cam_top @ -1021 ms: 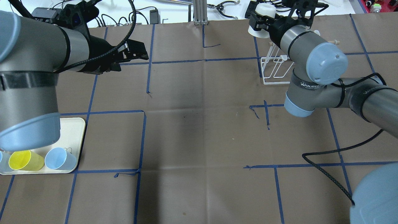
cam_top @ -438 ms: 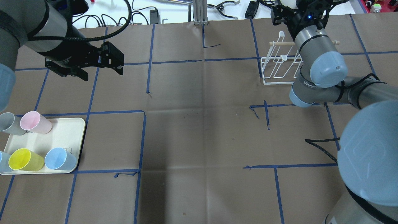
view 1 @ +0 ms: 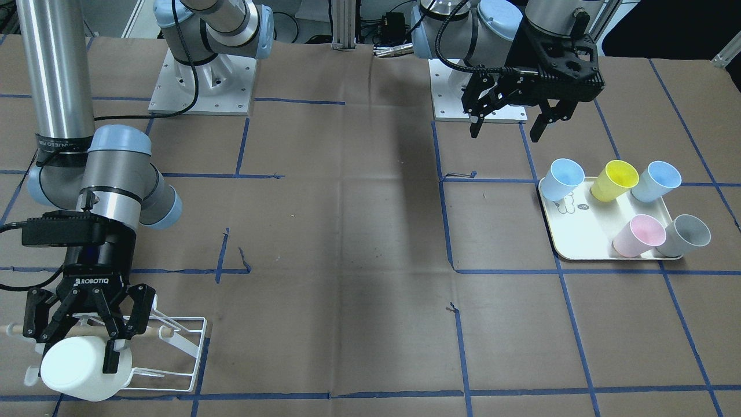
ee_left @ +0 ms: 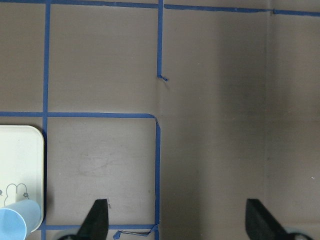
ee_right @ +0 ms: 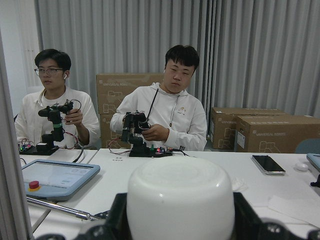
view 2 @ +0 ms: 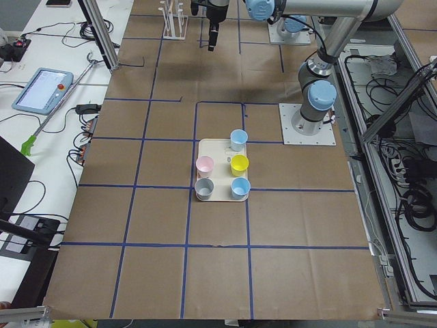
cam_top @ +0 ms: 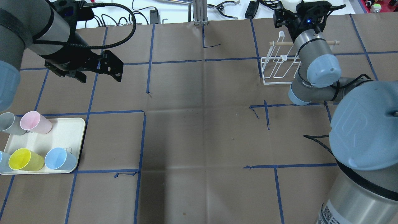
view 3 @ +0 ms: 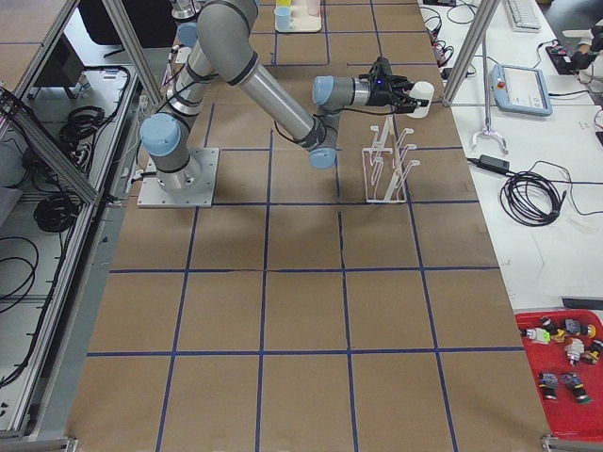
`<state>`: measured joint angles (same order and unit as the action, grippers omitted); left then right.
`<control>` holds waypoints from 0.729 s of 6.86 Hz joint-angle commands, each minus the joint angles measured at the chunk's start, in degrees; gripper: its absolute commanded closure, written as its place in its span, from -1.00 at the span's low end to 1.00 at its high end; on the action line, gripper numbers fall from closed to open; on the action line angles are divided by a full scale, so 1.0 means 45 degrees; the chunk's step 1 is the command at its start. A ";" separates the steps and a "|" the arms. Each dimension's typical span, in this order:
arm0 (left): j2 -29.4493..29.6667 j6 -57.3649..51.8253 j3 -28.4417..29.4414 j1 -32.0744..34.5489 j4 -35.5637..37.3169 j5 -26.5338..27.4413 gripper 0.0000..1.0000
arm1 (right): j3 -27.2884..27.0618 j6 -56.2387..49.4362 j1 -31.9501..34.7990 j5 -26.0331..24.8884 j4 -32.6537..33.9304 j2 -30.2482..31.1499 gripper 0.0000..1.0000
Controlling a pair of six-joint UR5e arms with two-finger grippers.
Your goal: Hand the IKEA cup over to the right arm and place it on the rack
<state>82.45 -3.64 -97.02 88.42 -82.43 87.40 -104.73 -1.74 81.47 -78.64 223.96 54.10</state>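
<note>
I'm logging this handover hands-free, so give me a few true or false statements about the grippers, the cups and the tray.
The right gripper holds a white cup by the rack. True.
The left gripper grips a cup. False: it is open and empty.
The tray carries five cups. True.
One tray cup is green. False: they are blue, yellow, pink and grey.

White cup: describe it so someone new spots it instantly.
On the brown table, find the white wire rack at the robot's right end. The right claw holds the cup base-up above it. It is the only white cup; the other cups are coloured and sit on the tray at the opposite end.
</note>
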 commanded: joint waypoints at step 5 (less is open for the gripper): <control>0.0642 0.0435 0.0427 -0.0001 -0.1096 0.0793 -1.00 | 0.0539 0.0036 -0.0096 0.0053 -0.0061 -0.0946 0.60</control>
<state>84.52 -2.87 -95.92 88.42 -86.12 90.93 -102.17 -1.62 80.94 -78.47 223.67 50.27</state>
